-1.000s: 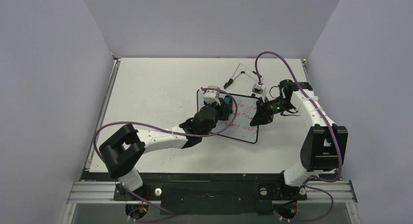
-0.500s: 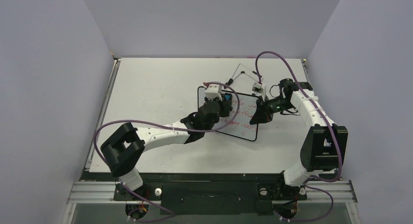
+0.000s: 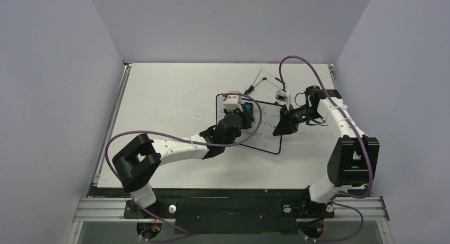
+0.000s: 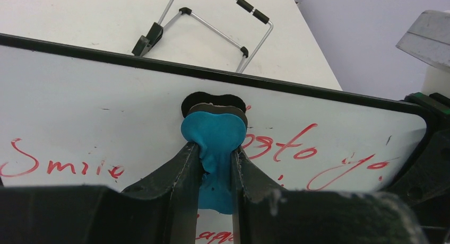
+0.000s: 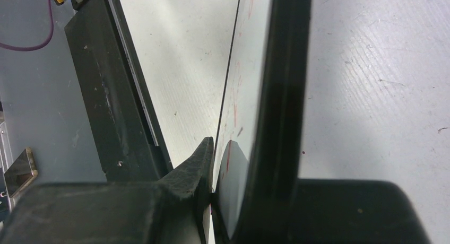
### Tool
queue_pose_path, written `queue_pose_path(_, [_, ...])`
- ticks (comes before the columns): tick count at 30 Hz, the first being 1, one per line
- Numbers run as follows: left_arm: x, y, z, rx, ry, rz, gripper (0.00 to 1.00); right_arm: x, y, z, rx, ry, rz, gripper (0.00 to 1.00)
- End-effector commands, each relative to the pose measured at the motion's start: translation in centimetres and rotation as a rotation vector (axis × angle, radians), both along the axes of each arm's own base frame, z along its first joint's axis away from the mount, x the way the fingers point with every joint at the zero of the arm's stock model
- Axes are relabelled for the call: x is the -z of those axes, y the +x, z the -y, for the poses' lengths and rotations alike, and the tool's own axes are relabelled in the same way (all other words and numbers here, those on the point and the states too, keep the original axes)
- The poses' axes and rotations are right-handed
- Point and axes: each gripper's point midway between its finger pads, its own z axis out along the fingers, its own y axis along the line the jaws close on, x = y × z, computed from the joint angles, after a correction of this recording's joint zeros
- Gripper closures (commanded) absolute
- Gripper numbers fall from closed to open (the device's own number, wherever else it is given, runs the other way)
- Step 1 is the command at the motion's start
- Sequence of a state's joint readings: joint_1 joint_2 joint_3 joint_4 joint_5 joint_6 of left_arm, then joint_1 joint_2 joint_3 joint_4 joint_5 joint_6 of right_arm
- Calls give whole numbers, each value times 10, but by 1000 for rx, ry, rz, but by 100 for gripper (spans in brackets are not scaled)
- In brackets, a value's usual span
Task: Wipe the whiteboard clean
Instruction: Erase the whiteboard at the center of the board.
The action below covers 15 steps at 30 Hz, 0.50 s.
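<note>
- Counter (image 3: pixel 170 95), white, flat. Carries the wire easel stand.
- Whiteboard (image 3: pixel 265 140), small, rectangular, thin black rim, rounded corners. Held right of the counter's centre, between the two arms, long axis running roughly left to right. Red handwriting remains on most of its face. It is tipped up, not flat.
- Right claw (image 5: pixel 223 164), nearly closed, pinching the whiteboard's right-hand edge to steady it.
- Left claw (image 4: pixel 215 154), narrowly parted, clamped on the eraser and nearer the writing.
- Wire easel stand (image 4: pixel 213 29), thin metal, on the counter beyond the board, apart from it.
- Eraser (image 4: pixel 213 130), small, blue, bone-shaped, its head against the board near the far rim. Red words sit on either side and nearer, so the next wipe likely runs sideways along the long axis.
</note>
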<state>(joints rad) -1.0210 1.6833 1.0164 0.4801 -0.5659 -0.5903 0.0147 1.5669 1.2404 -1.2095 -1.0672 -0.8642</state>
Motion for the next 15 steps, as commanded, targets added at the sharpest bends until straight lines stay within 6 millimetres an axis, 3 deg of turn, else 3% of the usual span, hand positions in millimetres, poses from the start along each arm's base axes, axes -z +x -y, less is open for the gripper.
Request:
queue_pose_path(1, [4, -5, 24, 44, 59, -28, 100, -6, -16, -5, -91, -10, 22, 100])
queue_pose_path(6, [-33, 17, 19, -40, 68, 27, 100, -8, -16, -5, -92, -9, 26, 100])
queue_pose_path(11, [-32, 44, -7, -125, 91, 19, 100, -9, -17, -5, -92, -8, 28, 100])
queue_pose_path(15, [-15, 48, -26, -151, 111, -7, 100, -8, -17, -4, -92, -9, 27, 100])
